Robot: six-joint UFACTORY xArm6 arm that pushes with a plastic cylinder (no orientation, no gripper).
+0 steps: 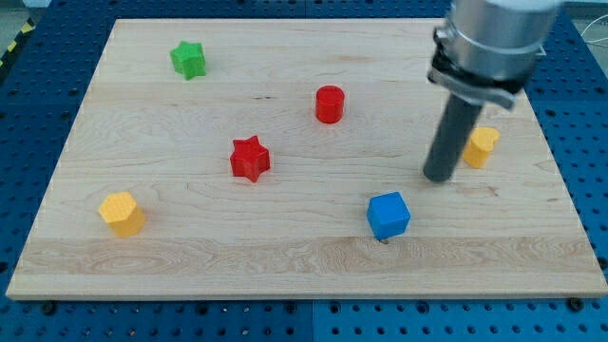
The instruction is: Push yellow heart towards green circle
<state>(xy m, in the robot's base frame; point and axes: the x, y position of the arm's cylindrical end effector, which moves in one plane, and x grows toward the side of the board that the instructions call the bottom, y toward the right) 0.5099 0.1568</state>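
Legible text: none is found in the camera view.
Wooden board (285,256): no print, label or number is seen on its surface.
Blocks: no markings are borne by any of them.
Arm housing (499,38): no brand or sign can be read.
Blue perforated table (38,123): only plain holes are shown; no characters are made out.
Striped edge at the view's top left (11,46): yellow and black bands only, no wording.
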